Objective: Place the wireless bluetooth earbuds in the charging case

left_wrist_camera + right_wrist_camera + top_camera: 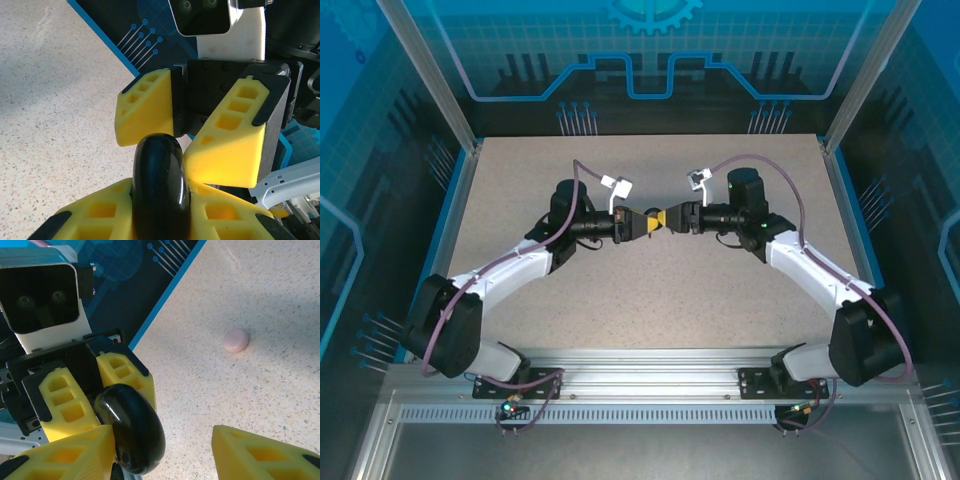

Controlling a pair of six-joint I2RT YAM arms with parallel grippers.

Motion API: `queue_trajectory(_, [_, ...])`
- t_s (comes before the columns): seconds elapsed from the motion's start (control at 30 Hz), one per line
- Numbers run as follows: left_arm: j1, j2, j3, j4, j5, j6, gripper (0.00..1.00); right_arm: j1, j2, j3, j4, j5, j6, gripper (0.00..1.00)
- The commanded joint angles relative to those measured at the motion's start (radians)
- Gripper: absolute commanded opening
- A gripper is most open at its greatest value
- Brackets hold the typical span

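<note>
Table (650, 300), speckled beige composite: bare surface across the middle of the overhead view.

Left arm (520, 265) and right arm (810, 265), white with black joints: they rise from 7 and 5 o'clock and converge just to the 12 o'clock side of table centre, raised off the surface.

Left gripper (640, 224), yellow-fingered: closed firmly on the glossy black rounded charging case (161, 185), which is pinched edge-on between its two fingers in mid-air.

Right gripper (667, 219), yellow-fingered: jaws parted about halfway and holding nothing. From the left wrist its fingers flank the case at 11 and 2 o'clock. From the right wrist one finger sits close by the case and the other well apart. Contact cannot be confirmed.

Pale pink pebble-shaped case (236, 340): lying on the table at 2 o'clock from the black case, well apart from it and apparently closed.

Wireless earbuds: location cannot be told.

Assessment: the black case appears shut, with no bud seen seated. The task is judged to be at an early stage, a handover or lid-opening between the two grippers. Opening the case, fetching the buds and inserting them all remain outstanding.
</note>
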Motion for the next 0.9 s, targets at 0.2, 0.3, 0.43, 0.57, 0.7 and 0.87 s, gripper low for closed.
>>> queue_trajectory(0.2, [0.002, -0.089, 0.028, 0.037, 0.061, -0.004, 0.00, -0.083, 0.131, -0.015, 0.058, 0.034, 0.026, 0.47])
queue_trajectory(0.3, [0.001, -0.094, 0.025, 0.033, 0.060, -0.001, 0.00, -0.095, 0.133, -0.023, 0.058, 0.033, 0.031, 0.47])
queue_trajectory(0.43, [0.001, -0.090, 0.009, 0.052, 0.046, -0.008, 0.00, -0.102, 0.085, -0.029, 0.042, 0.025, 0.039, 0.47])
queue_trajectory(0.57, [0.001, -0.080, 0.005, 0.059, 0.035, -0.006, 0.00, -0.103, 0.011, -0.025, -0.012, 0.018, 0.026, 0.47])
queue_trajectory(0.7, [0.001, -0.070, 0.005, 0.054, 0.025, -0.001, 0.00, -0.099, -0.075, -0.030, -0.028, 0.036, 0.055, 0.49])
queue_trajectory(0.87, [0.000, -0.067, -0.006, 0.034, -0.085, 0.021, 0.00, -0.066, -0.127, 0.006, -0.107, 0.227, 0.248, 0.67])
